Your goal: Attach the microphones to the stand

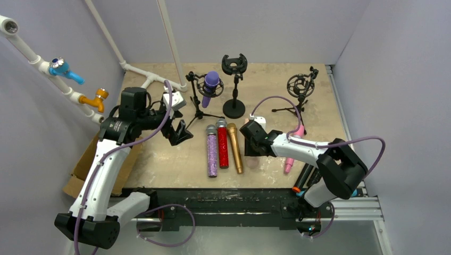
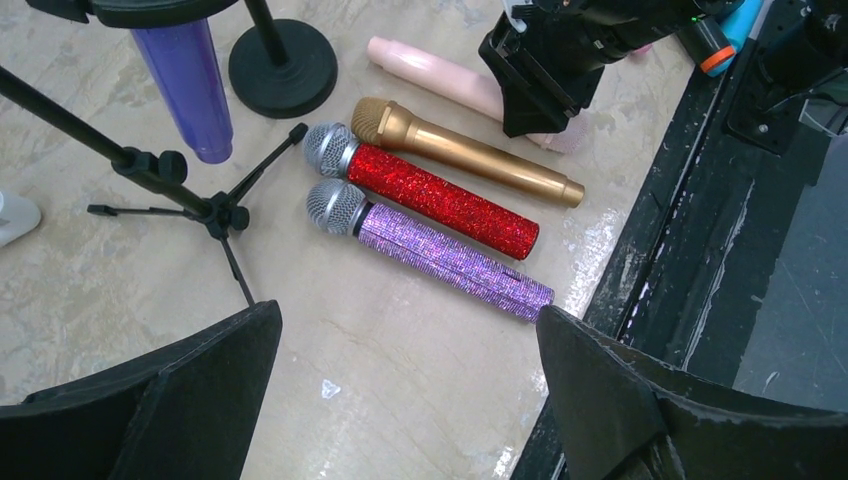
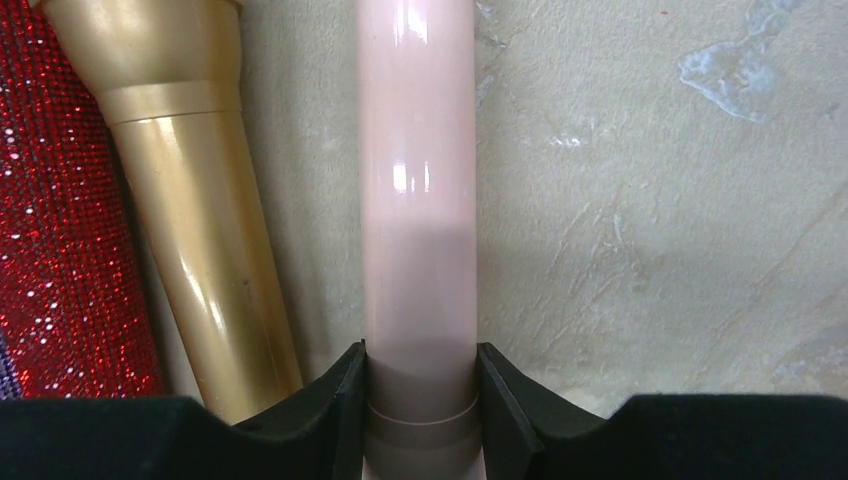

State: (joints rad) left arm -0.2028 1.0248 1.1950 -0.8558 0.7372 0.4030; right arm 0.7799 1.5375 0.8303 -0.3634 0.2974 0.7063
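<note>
My right gripper (image 1: 254, 142) is shut on a pale pink microphone (image 3: 418, 200), its fingers (image 3: 345, 400) on both sides of the body, low over the table next to a gold microphone (image 3: 190, 200). Gold (image 1: 234, 149), red glitter (image 1: 222, 146) and purple glitter (image 1: 212, 151) microphones lie side by side. A brighter pink microphone (image 1: 291, 156) lies under the right arm. The left tripod stand holds a purple microphone (image 1: 211, 85). The round-base stand (image 1: 234, 79) and the right tripod stand (image 1: 300, 87) are empty. My left gripper (image 1: 178, 133) is open and empty above the table (image 2: 410, 370).
White pipes with blue and orange taps (image 1: 64, 69) run along the left wall. A cardboard box (image 1: 80, 170) sits at the left edge. A black rail (image 1: 228, 199) borders the near edge. The tripod legs (image 2: 215, 210) spread close to the microphone heads.
</note>
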